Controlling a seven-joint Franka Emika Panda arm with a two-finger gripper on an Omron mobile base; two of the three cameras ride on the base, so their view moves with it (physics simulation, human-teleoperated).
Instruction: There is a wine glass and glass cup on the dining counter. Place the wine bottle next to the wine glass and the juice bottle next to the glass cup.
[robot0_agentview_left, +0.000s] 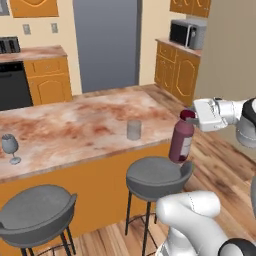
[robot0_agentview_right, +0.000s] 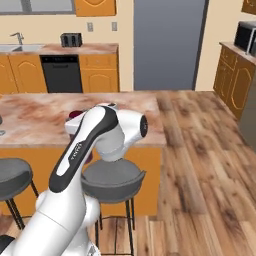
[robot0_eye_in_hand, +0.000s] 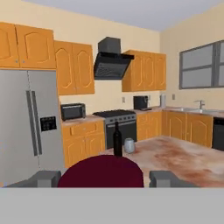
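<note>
The juice bottle (robot0_agentview_left: 181, 141) is held by its cap in the gripper (robot0_agentview_left: 189, 118), clamped at the neck, hanging off the dining counter's (robot0_agentview_left: 75, 125) right end above a stool (robot0_agentview_left: 156, 175). The arm is stretched level from the right. A hold so high could let the bottle swing or slip, and the nearby glass cup (robot0_agentview_left: 134, 129) might be knocked. The wine bottle (robot0_eye_in_hand: 117, 140) apparently stands by the wine glass.

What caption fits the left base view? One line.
Gripper holds stout purple juice bottle by its cap beyond the marbled dining counter, near the grey glass cup.
</note>
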